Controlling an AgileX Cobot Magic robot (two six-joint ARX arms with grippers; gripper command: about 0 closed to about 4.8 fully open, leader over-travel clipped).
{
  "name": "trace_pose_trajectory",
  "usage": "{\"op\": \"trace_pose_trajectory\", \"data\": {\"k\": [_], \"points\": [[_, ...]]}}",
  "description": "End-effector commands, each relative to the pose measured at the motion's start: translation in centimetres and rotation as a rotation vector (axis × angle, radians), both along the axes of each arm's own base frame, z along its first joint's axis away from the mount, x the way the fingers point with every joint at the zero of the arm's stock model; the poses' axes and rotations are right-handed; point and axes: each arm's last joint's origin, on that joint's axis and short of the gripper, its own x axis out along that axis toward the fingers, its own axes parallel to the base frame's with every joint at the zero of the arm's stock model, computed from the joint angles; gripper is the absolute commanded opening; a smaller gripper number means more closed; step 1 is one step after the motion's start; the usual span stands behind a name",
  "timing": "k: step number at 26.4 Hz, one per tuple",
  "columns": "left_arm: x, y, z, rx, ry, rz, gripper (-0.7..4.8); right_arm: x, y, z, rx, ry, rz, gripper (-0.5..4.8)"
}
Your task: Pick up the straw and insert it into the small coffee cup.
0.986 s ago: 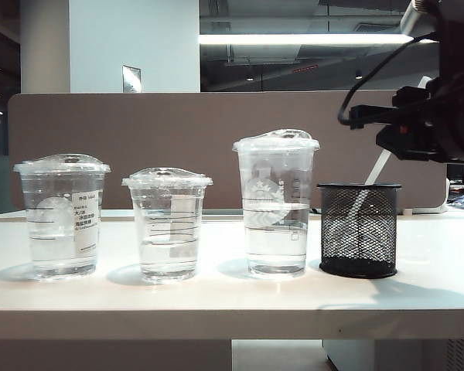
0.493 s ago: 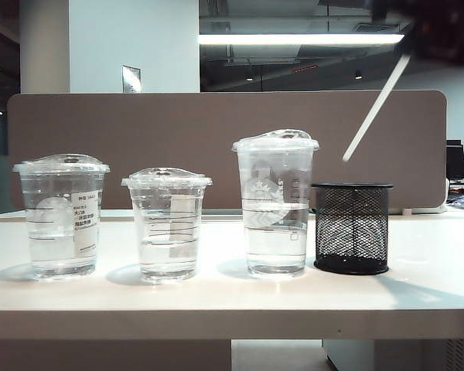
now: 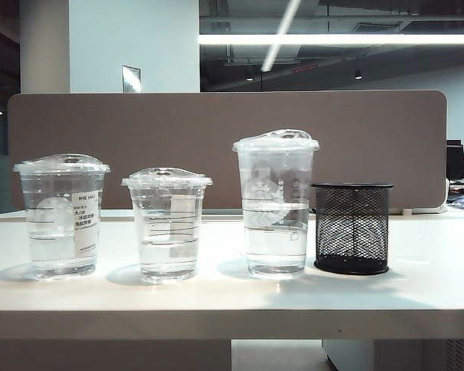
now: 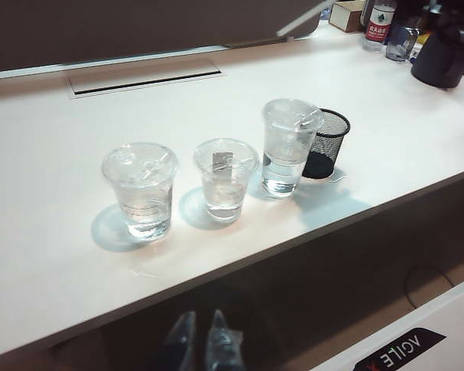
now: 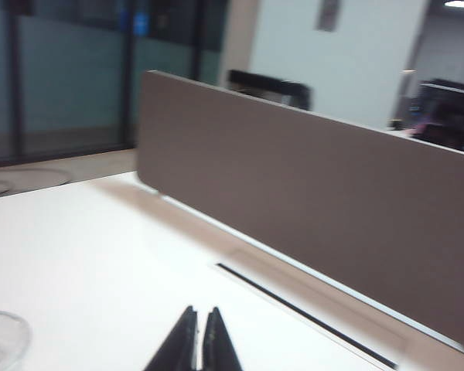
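White bench [image 3: 216,297] runs under a brown partition, with three clear lidded cups and a black mesh holder [image 3: 352,229] lined up along it. Your straw [image 3: 281,35] hangs high above them at the top of the exterior view, slanted, its lower end down and to the left, above the tallest cup [image 3: 275,205].

Your right gripper [image 5: 194,348] is pinched almost shut; in its own wrist view the fingers sit nearly together, and whether they pinch the straw you cannot tell from these views. Your left gripper [image 4: 203,344] waits narrow, above bench height, holding nothing.

You likely need to carry the straw left and down, then stand it upright over the small cup's domed lid. That lid is thin, glossy plastic; the straw is stiff, smooth and white.
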Motion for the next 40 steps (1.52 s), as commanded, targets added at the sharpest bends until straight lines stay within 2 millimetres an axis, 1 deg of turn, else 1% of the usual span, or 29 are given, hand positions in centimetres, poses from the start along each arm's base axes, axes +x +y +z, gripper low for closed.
{"op": "trace_pose_trajectory", "data": {"k": [1,3,6,7,10,12,14,23,32,38,40], "points": [[0.0,0.0,0.0,0.021,-0.009,-0.002,0.25,1.0,1.6,0.5,-0.011,0.006,0.056,0.17],[0.0,0.0,0.0,0.021,-0.009,-0.002,0.25,1.1,2.6,0.3,-0.032,0.036,0.083,0.17],[0.0,0.0,0.0,0.021,-0.009,-0.003,0.25,0.8,4.4,-0.8,-0.067,0.082,0.146,0.17],[0.0,0.0,0.0,0.021,-0.009,-0.003,0.25,0.6,4.7,-0.9,-0.074,0.09,0.157,0.17],[0.0,0.0,0.0,0.021,-0.009,-0.003,0.25,-0.8,6.2,-1.8,-0.13,0.154,0.232,0.17],[0.0,0.0,0.0,0.021,-0.008,-0.002,0.25,-1.5,6.9,-2.2,-0.16,0.184,0.268,0.17],[0.0,0.0,0.0,0.021,-0.009,-0.002,0.25,-1.8,7.3,-2.7,-0.186,0.212,0.287,0.17],[0.0,0.0,0.0,0.02,-0.009,-0.006,0.25,-0.8,8.5,-4.8,-0.24,0.276,0.289,0.17],[0.0,0.0,0.0,0.02,-0.008,-0.006,0.25,-0.9,8.8,-4.8,-0.24,0.279,0.33,0.17],[0.0,0.0,0.0,0.02,-0.009,-0.005,0.25,-1.5,9.4,-4.9,-0.245,0.278,0.364,0.17],[0.0,0.0,0.0,0.02,-0.008,-0.005,0.25,-1.3,9.7,-5.4,-0.258,0.292,0.358,0.17]]}}
